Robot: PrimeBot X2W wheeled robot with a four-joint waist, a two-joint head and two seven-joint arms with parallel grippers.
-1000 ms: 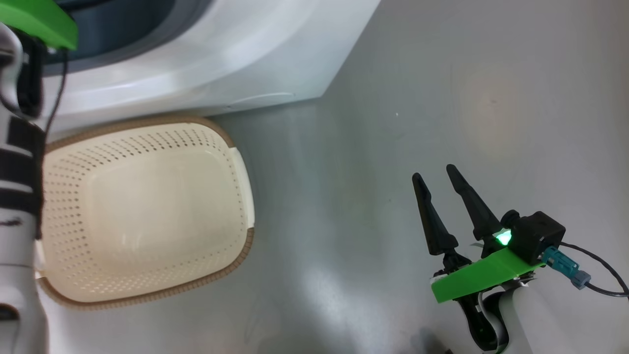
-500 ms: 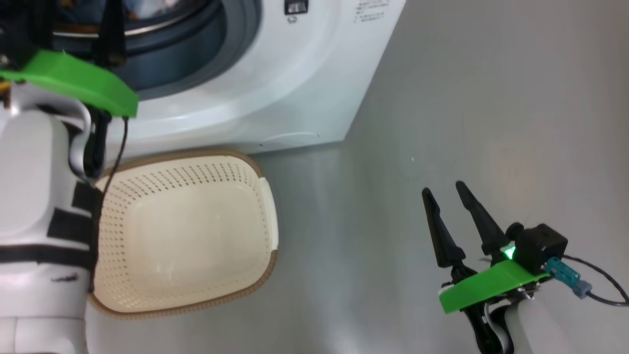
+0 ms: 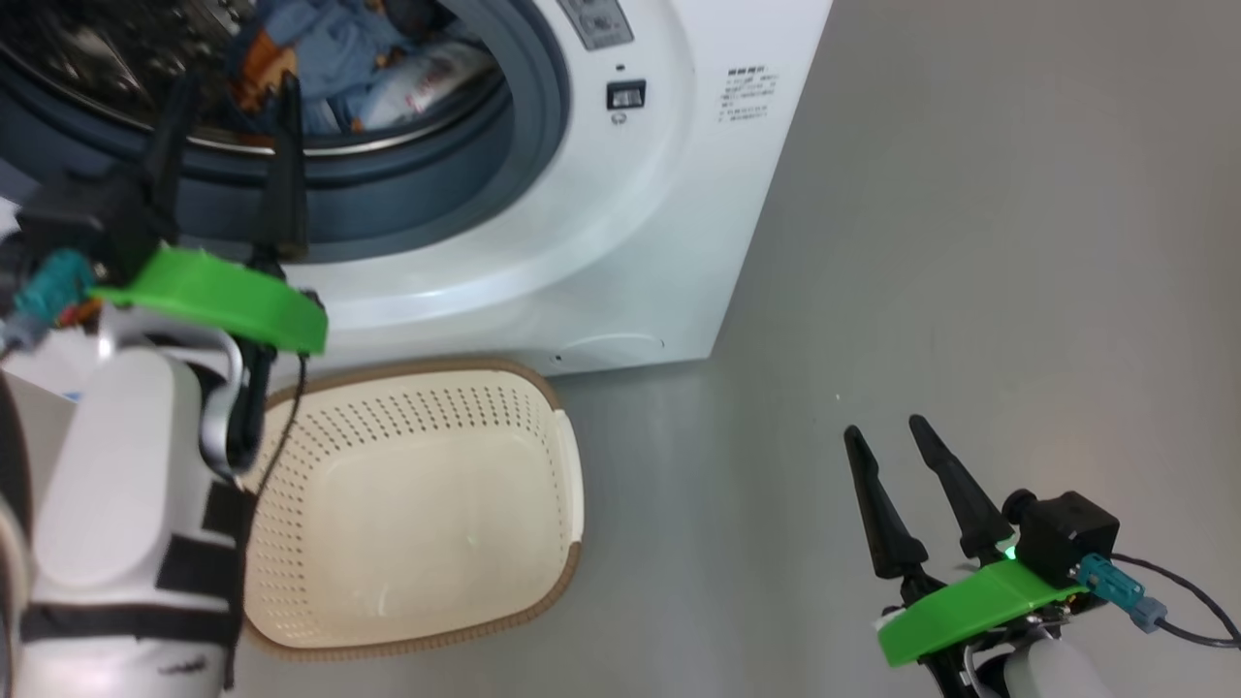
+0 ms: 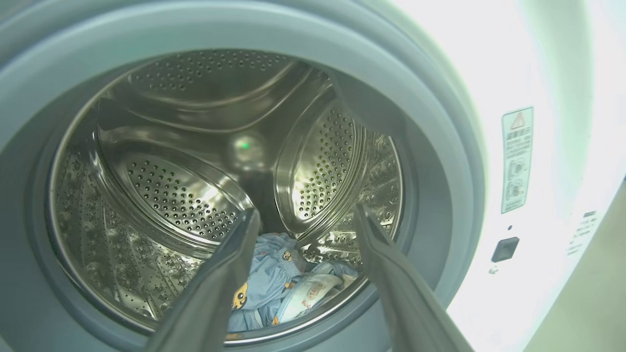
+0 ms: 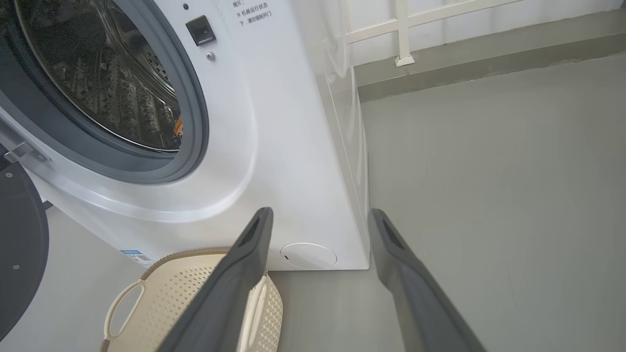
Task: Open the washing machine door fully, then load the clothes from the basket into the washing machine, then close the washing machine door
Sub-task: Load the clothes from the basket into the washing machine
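The white washing machine [image 3: 620,242] stands with its drum mouth uncovered. Light-blue clothes [image 3: 334,53] with bear prints and a pale piece lie at the bottom of the steel drum [image 4: 171,195], and the clothes [image 4: 274,286] show there in the left wrist view too. My left gripper [image 3: 233,92] hangs open just before the grey-blue gasket, with nothing between its fingers [image 4: 230,274]. The cream basket [image 3: 543,543] sits on the floor below the machine with nothing in it. My right gripper [image 3: 884,431] is open over bare floor to the right. The black washing machine door [image 5: 22,244] hangs swung open at the left.
Grey floor [image 3: 970,242] stretches to the right of the machine. A white railing [image 5: 406,29] and a low kerb run along the far wall. A round filter cap [image 5: 308,255] sits low on the machine's front. The basket's handle [image 5: 122,308] faces the door side.
The head camera has tilted up, bringing the drum and the clothes into the picture. My left gripper has drawn back a little from the drum mouth. The right gripper has risen a little.
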